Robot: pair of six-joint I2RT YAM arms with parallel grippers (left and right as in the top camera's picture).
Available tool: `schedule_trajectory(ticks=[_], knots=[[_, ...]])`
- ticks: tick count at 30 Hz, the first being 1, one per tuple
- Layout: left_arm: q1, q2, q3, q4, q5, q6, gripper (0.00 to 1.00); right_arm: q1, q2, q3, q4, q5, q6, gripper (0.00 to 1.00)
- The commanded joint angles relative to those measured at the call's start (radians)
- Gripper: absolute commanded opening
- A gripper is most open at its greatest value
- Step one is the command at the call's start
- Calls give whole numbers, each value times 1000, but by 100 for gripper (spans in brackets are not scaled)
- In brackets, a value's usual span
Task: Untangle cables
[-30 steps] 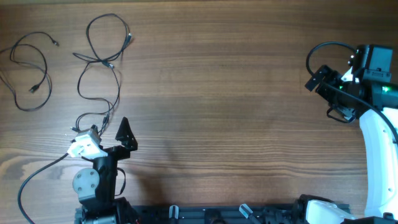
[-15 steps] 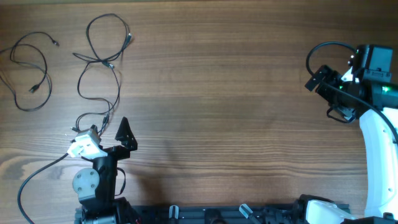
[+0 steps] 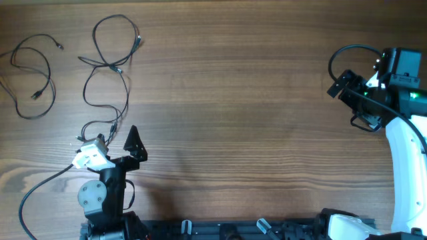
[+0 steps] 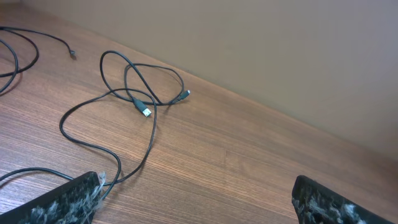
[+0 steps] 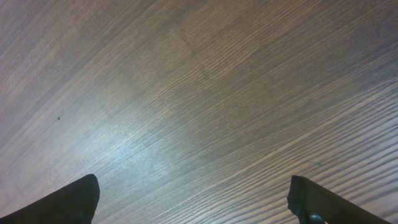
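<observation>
Table: wood grain only between the right gripper fingers, which are spread, parked well apart from the work.
Left gripper: fingers spread (probably readied for a cord).
Cables: crossed loops ahead of the left fingers, one strand beside a fingertip.
Silver plug: at the crossing.

Soft, even light fills the overhead view, and the table reads warm and sharp. The cables cast only thin, faint shadows. Just ahead of the right gripper a pale sheen glares on the wood. Its fingertips are dark and soft-edged. The left gripper fingertips are blurred, but the cables beyond it stay crisp.
</observation>
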Motion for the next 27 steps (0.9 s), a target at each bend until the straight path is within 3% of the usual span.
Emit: schedule_trajectory(ticks=[1,7,13,27], knots=[[-5,-5,-8,2,-10,5,100,-2,-14,8,2,-8,-11,100],[-5,-9,-12,13,-10,5,100,-2,-14,8,2,-8,-11,100],[-44,-9,-56,121,-10,5,100,-2,-14,8,2,-8,-11,100],[-162,-9,-64,135,-10,5,100,-2,-13,8,2,-8,-11,100]])
